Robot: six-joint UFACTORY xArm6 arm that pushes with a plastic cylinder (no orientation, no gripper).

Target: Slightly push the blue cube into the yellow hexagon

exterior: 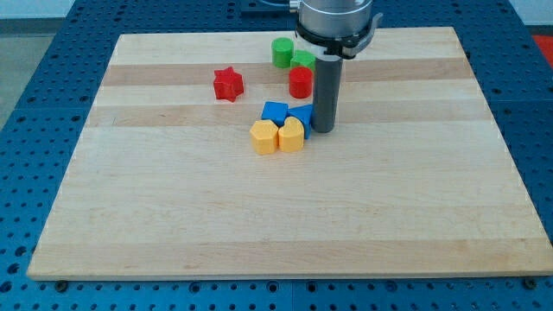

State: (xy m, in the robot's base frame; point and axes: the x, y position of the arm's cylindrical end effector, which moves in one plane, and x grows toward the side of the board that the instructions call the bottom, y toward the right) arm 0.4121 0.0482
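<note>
The blue triangle (303,116) sits near the board's middle, partly hidden behind a yellow block (291,135) that touches its lower left. The yellow hexagon (264,136) lies just left of that yellow block and touches it. My tip (324,130) stands right against the blue triangle's right side. The blue cube sits left of the triangle and above the hexagon.
A red star (228,84) lies to the upper left. A red cylinder (300,83) stands above the blue triangle, just left of the rod. A green cylinder (282,52) and a green block (303,60) sit near the board's (173,216) top edge.
</note>
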